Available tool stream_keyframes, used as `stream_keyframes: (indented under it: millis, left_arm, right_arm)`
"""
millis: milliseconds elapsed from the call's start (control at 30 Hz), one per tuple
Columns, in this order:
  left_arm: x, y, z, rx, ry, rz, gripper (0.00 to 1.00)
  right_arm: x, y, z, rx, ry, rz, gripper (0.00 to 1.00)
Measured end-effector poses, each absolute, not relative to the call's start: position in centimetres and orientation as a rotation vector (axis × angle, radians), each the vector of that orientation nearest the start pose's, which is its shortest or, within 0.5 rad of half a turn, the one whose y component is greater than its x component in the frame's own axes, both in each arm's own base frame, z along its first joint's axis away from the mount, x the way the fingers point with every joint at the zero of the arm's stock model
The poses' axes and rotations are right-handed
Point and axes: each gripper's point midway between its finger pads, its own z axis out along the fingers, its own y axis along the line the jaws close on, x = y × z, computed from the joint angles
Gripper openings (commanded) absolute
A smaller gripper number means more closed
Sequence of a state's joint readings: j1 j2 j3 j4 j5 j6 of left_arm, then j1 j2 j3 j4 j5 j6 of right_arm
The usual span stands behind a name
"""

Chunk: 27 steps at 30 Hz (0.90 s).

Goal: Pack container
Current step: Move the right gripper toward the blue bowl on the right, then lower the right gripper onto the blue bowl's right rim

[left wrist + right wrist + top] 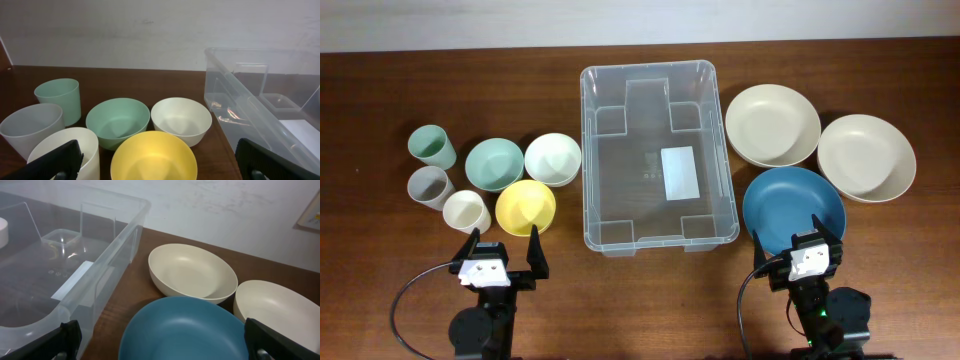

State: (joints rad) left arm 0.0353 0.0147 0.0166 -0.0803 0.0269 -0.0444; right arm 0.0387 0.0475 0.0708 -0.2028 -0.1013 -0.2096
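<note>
Container [620,190], white label [678,172] on its base, stands between bowls [525,207] and plates [772,124].

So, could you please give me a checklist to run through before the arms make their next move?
1. The container is open-topped and empty: ok, only its white label shows on the base.
2. The left gripper is open and holds nothing: ok.
3. The right gripper is open and holds nothing: ok.
4. The yellow bowl stands upright just ahead of the left gripper: ok.
5. The blue plate is apart from the cream plate behind it: cannot tell, their rims look very close.
</note>
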Motion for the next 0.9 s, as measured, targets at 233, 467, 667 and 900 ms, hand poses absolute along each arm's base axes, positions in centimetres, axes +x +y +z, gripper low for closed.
stream_keyframes:
  millis: [233, 467, 667, 900]
  left_arm:
    - [24.6, 0.4, 15.9, -0.045, 1.649, -0.029, 1.0]
    - [24.6, 0.4, 15.9, -0.045, 1.649, -0.029, 1.0]
    - [24.6, 0.4, 15.8, -0.045, 1.649, -0.029, 1.0]
    - [24.6, 0.4, 15.8, -0.045, 1.649, -0.029, 1.0]
  right_arm:
    - [24.1, 2.8, 15.6, -0.275, 1.692, -0.021, 0.99]
    - [24.3, 1.3, 18.7, -0.086, 1.623, 0.009, 0.99]
    - [24.2, -1.1, 25.7, 0.058, 1.597, -0.072, 0.99]
    - [26.0, -3.7, 27.7, 0.142, 1.932, -0.224, 0.99]
